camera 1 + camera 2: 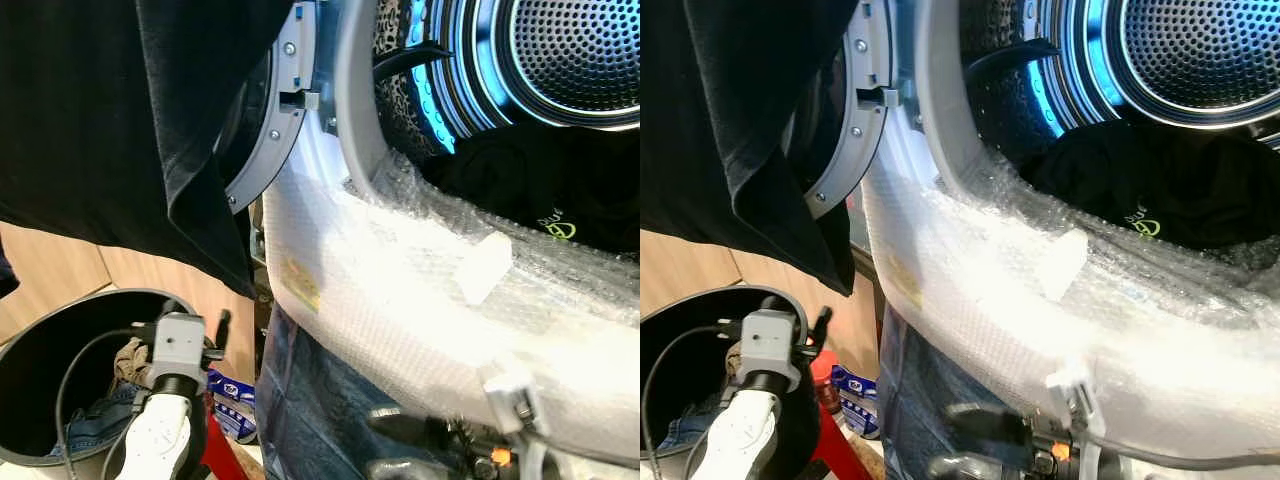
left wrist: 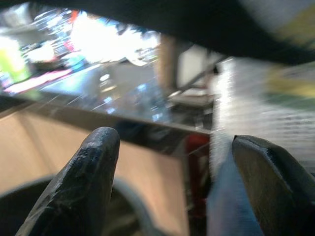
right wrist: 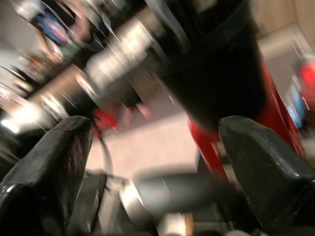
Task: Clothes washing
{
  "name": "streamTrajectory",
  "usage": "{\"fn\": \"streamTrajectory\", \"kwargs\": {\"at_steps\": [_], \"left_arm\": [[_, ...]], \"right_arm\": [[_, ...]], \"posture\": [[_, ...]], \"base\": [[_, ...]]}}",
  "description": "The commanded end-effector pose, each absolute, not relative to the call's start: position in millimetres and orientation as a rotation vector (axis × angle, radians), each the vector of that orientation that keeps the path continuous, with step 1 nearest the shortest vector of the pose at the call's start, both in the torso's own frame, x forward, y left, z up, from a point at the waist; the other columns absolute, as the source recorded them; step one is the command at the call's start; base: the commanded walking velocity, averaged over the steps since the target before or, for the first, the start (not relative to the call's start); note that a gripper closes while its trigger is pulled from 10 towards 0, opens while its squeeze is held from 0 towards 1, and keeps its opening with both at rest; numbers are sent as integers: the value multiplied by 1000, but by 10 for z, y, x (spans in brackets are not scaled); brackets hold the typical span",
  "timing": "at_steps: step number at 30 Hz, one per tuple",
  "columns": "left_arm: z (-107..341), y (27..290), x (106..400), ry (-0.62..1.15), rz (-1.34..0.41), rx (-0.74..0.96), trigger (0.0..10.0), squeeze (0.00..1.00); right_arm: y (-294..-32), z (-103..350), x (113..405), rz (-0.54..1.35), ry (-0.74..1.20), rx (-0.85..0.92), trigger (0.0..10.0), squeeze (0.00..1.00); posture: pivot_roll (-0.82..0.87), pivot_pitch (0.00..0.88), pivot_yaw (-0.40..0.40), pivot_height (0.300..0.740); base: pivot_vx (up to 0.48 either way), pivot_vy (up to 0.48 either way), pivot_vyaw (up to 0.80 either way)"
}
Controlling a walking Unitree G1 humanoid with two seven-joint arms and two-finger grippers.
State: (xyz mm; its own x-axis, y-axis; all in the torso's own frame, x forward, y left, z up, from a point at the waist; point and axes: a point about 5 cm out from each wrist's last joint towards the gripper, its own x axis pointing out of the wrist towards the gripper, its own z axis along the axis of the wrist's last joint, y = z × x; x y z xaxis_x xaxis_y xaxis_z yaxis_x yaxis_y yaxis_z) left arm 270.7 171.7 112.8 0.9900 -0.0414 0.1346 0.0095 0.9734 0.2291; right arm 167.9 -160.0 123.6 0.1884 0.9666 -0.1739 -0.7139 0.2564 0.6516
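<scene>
Clothes: a black shirt (image 1: 130,130) hangs at upper left in the left eye view, draped before the open washer door (image 1: 262,140); dark laundry (image 1: 1150,190) lies in the drum behind the bubble wrap (image 1: 420,290). More clothes sit in the black bin (image 1: 40,350).

Left wrist view: left gripper (image 2: 172,187) jaws apart, nothing between; shirt above them.

Right wrist view: right gripper (image 3: 152,172) jaws apart, blurred, holding nothing.

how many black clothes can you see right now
2. One black garment hangs over the open washer door at upper left. Another black garment with a green logo lies inside the drum. More may be hidden in the bin.
</scene>
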Motion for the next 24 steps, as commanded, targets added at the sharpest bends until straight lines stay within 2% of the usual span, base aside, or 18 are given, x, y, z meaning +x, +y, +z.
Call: {"fn": "streamTrajectory", "kwargs": {"at_steps": [1, 2, 7, 8, 13, 18, 21, 22, 24], "left_arm": [[1090, 1698, 2695, -113, -61, 234, 10000, 0], [1090, 1698, 2695, -113, -61, 234, 10000, 0], [1001, 1631, 2688, -48, -160, 200, 10000, 0], [935, 1590, 2670, -23, -202, 208, 10000, 0], [807, 1514, 2631, 27, -269, 188, 10000, 0], [657, 1335, 2590, 100, -417, 211, 10000, 0], [446, 1172, 2534, 237, -553, 208, 10000, 0], [282, 1099, 2471, 316, -618, 211, 10000, 0], [202, 1067, 2439, 352, -645, 220, 10000, 0]], "right_arm": [[-1708, 926, 1634, 1182, 717, 416, 10000, 0], [-1708, 926, 1634, 1182, 717, 416, 10000, 0], [-1890, 370, 1608, 1003, 835, 361, 10000, 0], [-1962, 159, 1630, 906, 872, 329, 10000, 0], [-2090, -120, 1602, 751, 925, 336, 10000, 0], [-2156, -393, 1578, 566, 955, 366, 10000, 0], [-2180, -532, 1586, 443, 971, 408, 10000, 0], [-2142, -595, 1549, 447, 997, 361, 10000, 0], [-2112, -616, 1533, 456, 1006, 351, 10000, 0]], "posture": [[-15, 19, -75, 740], [-15, 19, -75, 740], [-6, 14, -67, 740], [-1, 12, -62, 740], [0, 19, -58, 740], [-3, 39, -60, 740], [-2, 40, -57, 740], [1, 34, -44, 740], [-4, 25, -44, 740]], "base": [[0, 0, 0], [0, 0, 0], [0, 0, 0], [0, 0, 0], [0, 0, 0], [0, 0, 0], [0, 0, 0], [0, 0, 0], [0, 0, 0]]}}
